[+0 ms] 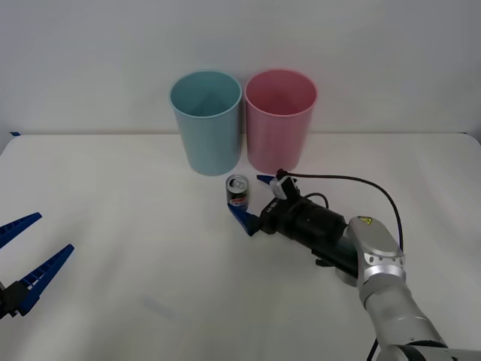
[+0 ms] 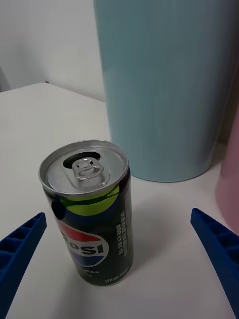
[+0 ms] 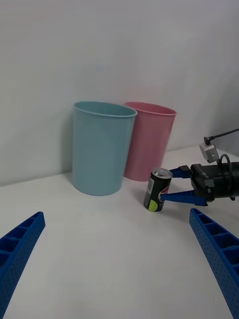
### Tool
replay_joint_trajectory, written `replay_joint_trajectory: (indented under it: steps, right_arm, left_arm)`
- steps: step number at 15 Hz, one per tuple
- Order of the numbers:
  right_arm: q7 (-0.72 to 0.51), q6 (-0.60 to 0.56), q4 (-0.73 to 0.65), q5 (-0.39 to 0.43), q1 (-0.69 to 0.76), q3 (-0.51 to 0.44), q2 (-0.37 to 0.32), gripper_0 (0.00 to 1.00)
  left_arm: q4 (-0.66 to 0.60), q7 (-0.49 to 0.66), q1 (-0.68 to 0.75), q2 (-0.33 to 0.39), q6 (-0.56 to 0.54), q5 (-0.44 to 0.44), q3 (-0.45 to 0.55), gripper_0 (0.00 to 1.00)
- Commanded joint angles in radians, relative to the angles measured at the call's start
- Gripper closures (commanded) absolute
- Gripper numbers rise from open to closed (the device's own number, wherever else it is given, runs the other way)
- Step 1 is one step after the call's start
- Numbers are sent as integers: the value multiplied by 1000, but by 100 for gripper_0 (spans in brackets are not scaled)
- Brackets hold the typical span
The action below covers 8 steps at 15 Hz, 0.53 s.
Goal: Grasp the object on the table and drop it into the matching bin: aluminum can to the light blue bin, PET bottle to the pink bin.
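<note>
The aluminum can point(image 1: 238, 192), small and dark with a red-and-white logo and a silver top, stands upright on the white table point(image 1: 113, 226) just in front of the two bins. My right gripper point(image 1: 253, 199) is open and low over the table, its blue fingertips on either side of the can point(image 2: 89, 219) without visibly touching it. The light blue bin point(image 1: 206, 120) stands behind the can, with the pink bin point(image 1: 279, 120) right beside it. The can point(image 3: 158, 190) and the right gripper point(image 3: 174, 185) also show in the left wrist view. My left gripper point(image 1: 34, 252) hangs open at the near left.
Both bins are open-topped and stand close together at the table's back, against a plain wall. A black cable point(image 1: 353, 180) loops from the right wrist. Broad bare table lies to the left and front of the can.
</note>
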Motion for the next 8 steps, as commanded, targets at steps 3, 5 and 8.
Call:
replay_joint_trajectory:
  steps: [3,5,8]
  right_arm:
    - [22,26,5,11,-7,28,0,0]
    - [27,24,5,8,-6,39,0,0]
    - [27,28,6,-9,-6,61,0,0]
  left_arm:
    - [0,0,0,0,0,0,0,0]
    - [0,0,0,0,0,0,0,0]
    - [0,0,0,0,0,0,0,0]
